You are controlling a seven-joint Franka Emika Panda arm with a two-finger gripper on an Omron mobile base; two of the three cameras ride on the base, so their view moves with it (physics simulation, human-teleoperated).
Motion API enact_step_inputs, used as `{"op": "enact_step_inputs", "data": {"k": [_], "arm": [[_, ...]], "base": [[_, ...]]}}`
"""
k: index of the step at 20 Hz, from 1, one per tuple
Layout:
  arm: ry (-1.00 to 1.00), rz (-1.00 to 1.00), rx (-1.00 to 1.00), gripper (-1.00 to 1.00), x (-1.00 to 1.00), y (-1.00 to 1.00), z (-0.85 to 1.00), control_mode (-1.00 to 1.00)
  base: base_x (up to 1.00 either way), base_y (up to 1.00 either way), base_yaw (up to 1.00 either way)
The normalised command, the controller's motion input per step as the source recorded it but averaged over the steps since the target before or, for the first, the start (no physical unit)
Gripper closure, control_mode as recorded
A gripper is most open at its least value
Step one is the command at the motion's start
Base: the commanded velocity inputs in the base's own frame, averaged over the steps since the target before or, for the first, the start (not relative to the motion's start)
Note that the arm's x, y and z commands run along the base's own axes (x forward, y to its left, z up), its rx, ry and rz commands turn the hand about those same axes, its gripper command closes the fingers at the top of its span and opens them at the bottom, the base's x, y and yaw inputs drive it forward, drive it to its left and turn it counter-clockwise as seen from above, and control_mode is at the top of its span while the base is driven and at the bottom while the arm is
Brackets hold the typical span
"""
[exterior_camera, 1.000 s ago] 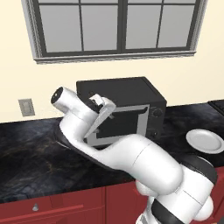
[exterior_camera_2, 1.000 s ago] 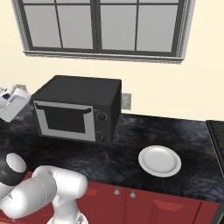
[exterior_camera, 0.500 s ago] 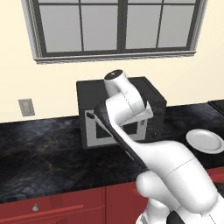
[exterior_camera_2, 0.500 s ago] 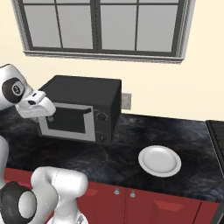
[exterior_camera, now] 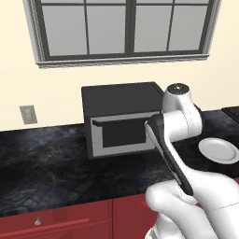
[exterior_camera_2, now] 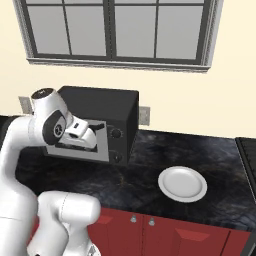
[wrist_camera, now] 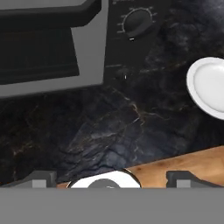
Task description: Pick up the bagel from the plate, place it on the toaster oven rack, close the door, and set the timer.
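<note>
The toaster oven (exterior_camera: 123, 119) stands on the dark counter with its grey door (exterior_camera: 121, 135) shut and the dark bar handle (exterior_camera: 119, 120) along the top. The rack is hidden behind the door. My gripper (exterior_camera_2: 95, 131) hovers in front of the door's right side, near the two knobs (wrist_camera: 136, 21). Its fingertips (wrist_camera: 41, 177) stand wide apart, open, with nothing between them. The white plate (exterior_camera_2: 182, 183) lies on the counter to the oven's right and looks bare, as it does in the hand view (wrist_camera: 210, 85) and the left base view (exterior_camera: 218, 150). The bagel is out of view.
Dark marble counter (exterior_camera: 46, 163) runs left and right of the oven, with red cabinets (exterior_camera_2: 165, 232) below. A wall outlet (exterior_camera: 28, 114) sits left of the oven. A window spans the wall above. A stove edge (exterior_camera_2: 247, 160) shows far right.
My arm has swung from the oven's left side across its front to the right, bringing the hand before the door's knob side. Oven and plate have not moved.
</note>
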Motion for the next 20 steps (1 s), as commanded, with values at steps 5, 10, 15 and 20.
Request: {"op": "enact_step_inputs", "data": {"k": [5, 10, 15, 20], "arm": [[-0.1, 0.13, 0.08, -1.0, 0.0, -0.84, -0.27, -1.0], [-0.17, 0.16, 0.08, -1.0, 0.06, -0.54, -0.36, -1.0], [-0.14, 0.16, 0.06, -1.0, 0.35, -0.23, -0.4, -1.0], [0.0, 0.09, 0.09, -1.0, 0.58, 0.0, -0.33, -1.0]], "base": [[0.0, 0.0, 0.0], [0.0, 0.0, 0.0], [0.0, 0.0, 0.0], [0.0, 0.0, 0.0]]}}
